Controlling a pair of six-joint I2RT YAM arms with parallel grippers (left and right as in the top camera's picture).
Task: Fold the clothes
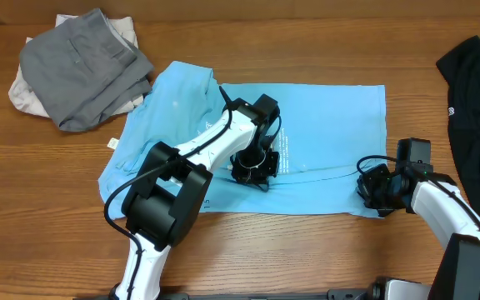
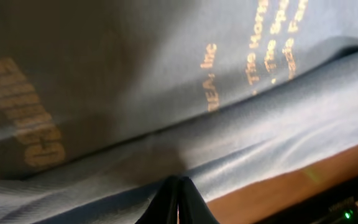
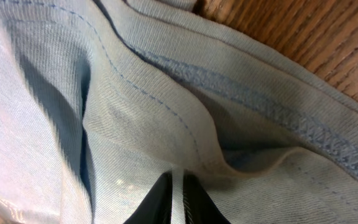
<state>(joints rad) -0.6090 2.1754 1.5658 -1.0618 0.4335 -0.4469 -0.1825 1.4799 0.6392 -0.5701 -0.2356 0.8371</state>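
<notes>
— T-shirt, light blue with printed logos, lies spread across the middle of the tabletop. Is any of it folded?

— Barely, by the look of it. Its left portion is bunched and turned over on itself. The rest lies flat and open, with one side edge toward the robot, and no tidy fold shows.

— And the hands?

— Both are low on that near side edge. The left hand sits around the middle of the edge. In its wrist view the tips are clenched together and the cloth ridges up to them, so it appears to be pinching the fabric. The right hand is at the lower right corner, its fingers drawn almost together on a ruck of fabric just inside the stitched hem.

— Which step is this?

— Probably the setup for the shirt's first fold, with the near edge gripped at two points so it can be carried over.

— What remains?

— Nearly everything. A grey garment lies heaped on an off-white garment at the far left. A black garment lies at the right edge, partly out of frame and loosely spread. Whether the grey one counts as folded cannot be told.
</notes>
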